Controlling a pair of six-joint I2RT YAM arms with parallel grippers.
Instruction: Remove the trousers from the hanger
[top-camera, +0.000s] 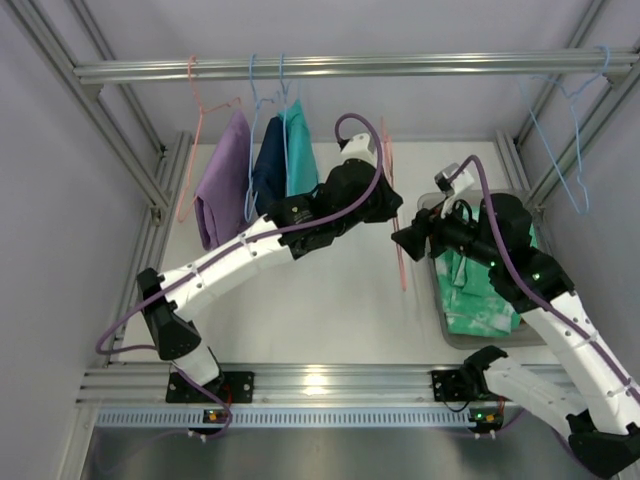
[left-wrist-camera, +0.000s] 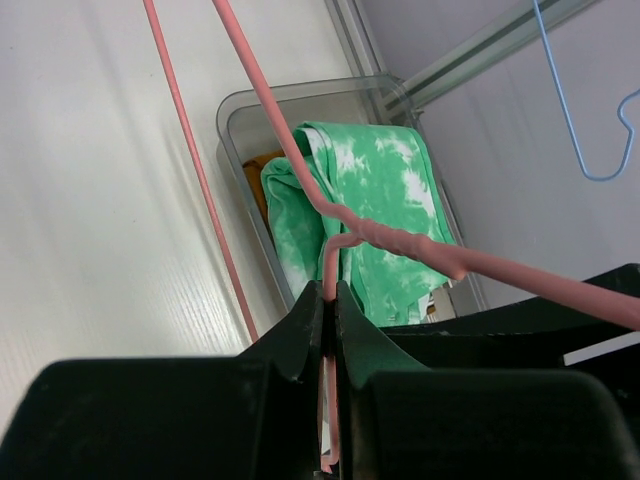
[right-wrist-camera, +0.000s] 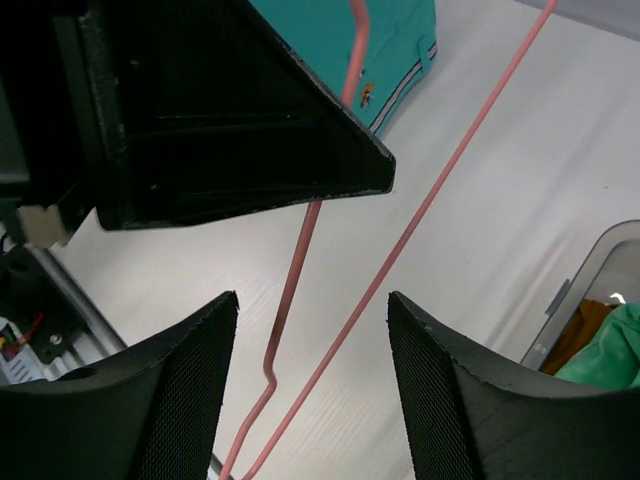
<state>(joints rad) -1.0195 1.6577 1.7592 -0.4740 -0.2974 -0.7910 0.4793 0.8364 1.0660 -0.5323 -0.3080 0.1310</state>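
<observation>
Tight in left tool (left-wrist-camera: 330, 296), pink hanger (left-wrist-camera: 398, 239) — mint-green trousers (left-wrist-camera: 385, 185) in bin (left-wrist-camera: 236, 112)

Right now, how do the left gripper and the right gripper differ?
The left gripper is shut on the pink hanger; the right gripper is open, holding nothing. The left gripper touches the wire; the right gripper touches none. Both face that hanger.

Soft mottled cloth for the trousers (left-wrist-camera: 380, 200); clear glossy plastic for the bin (left-wrist-camera: 345, 88); smooth pink coating on the hanger (left-wrist-camera: 400, 240); smooth white desk (left-wrist-camera: 90, 200); dimpled black pads (right-wrist-camera: 170, 400) on the right pincer (right-wrist-camera: 310, 300).
</observation>
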